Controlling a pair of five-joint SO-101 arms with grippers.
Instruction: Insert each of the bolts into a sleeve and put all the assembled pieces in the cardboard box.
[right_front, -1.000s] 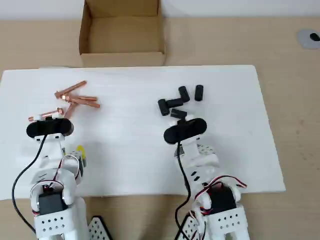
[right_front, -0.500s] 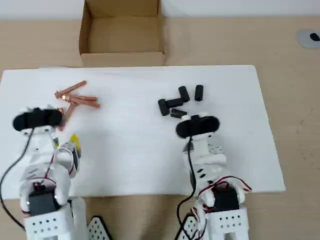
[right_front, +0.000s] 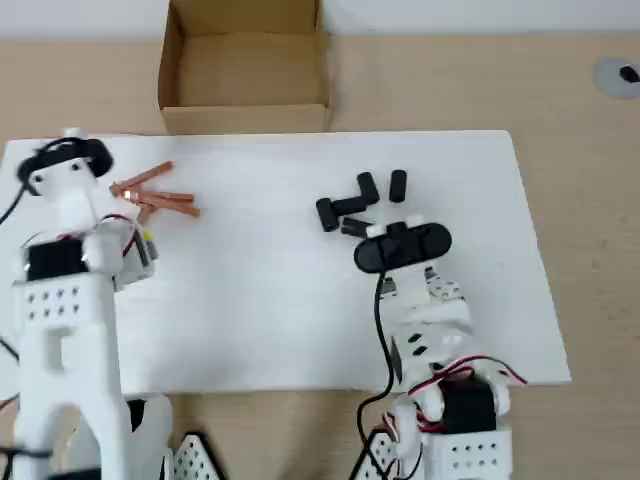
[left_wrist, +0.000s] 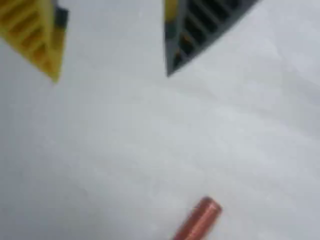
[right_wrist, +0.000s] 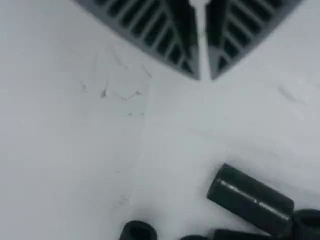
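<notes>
The left arm (right_front: 60, 260) stands tall at the sheet's left edge, its wrist bent over toward the bolts (right_front: 165, 199), which lie in a loose copper heap just beside it. Seen from its wrist, the left gripper (left_wrist: 111, 75) hangs over the white sheet (right_front: 260, 300) with its yellow finger and its dark finger spread wide and nothing between them; one bolt end (left_wrist: 198, 221) lies on the sheet a little way off from the tips. The right arm (right_front: 425, 320) leans low and forward from the near edge, its black head just short of the sleeves (right_front: 348, 205). The right gripper (right_wrist: 205, 75) has its two grey fingers drawn together to a thin slit, holding nothing, its tips close above the sheet; a black sleeve (right_wrist: 250, 200) lies on its side near them, apart from the tips. From above, both grippers are mostly hidden under their own arms, and the left arm covers the near end of the bolt heap, so I cannot count the bolts. The nearest sleeve is partly hidden by the right arm's head. More sleeves are cut off at the edge of the right wrist view. The box (right_front: 245, 118) sits on the table (right_front: 580, 180) beyond the sheet's far edge, open at the top, its bare cardboard floor showing.
</notes>
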